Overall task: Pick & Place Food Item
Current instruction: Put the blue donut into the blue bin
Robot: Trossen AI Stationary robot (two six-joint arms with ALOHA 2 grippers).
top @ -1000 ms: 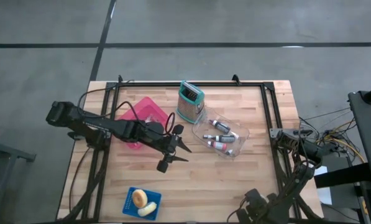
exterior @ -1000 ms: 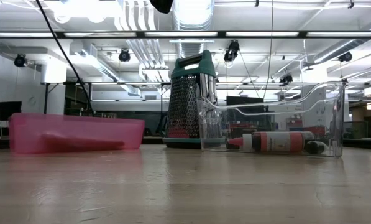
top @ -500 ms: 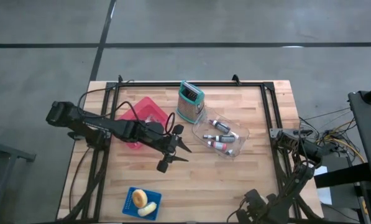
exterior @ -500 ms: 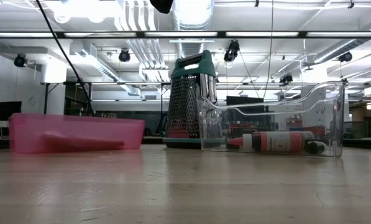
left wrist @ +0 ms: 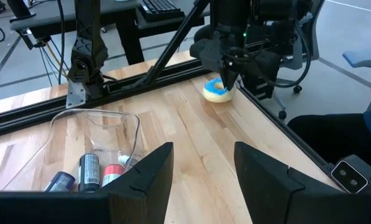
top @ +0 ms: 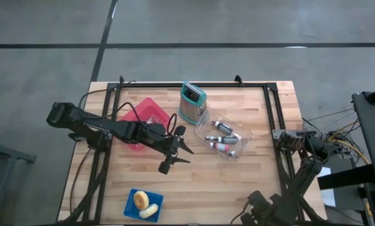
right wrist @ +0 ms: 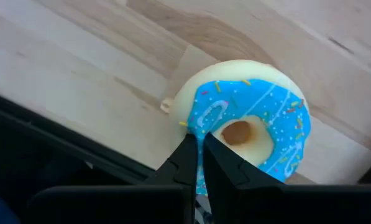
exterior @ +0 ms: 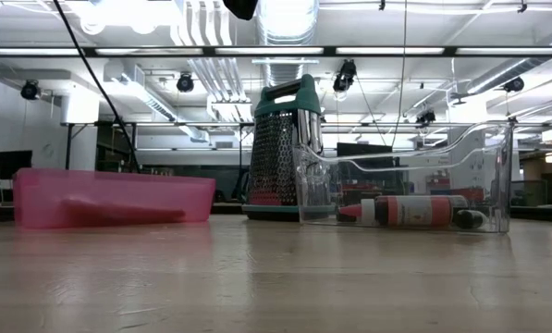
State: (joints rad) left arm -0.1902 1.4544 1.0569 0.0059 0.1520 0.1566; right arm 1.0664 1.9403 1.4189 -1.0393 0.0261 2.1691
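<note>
At the table's right edge, beside the black frame rail, we have the right gripper point(right wrist: 199, 163) pinched shut on the rim of the doughnut point(right wrist: 247, 127), a light, probably soft and squashy ring best taken across its band through the hole. It is pale with blue icing and coloured sprinkles. Our left gripper point(left wrist: 197, 168) hangs parted and empty over mid-table.

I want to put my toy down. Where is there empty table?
Bare wood lies along the near edge, between the blue plate and the right rail. The middle is crowded: pink bin, grater, clear tray, with the left tool above.
</note>
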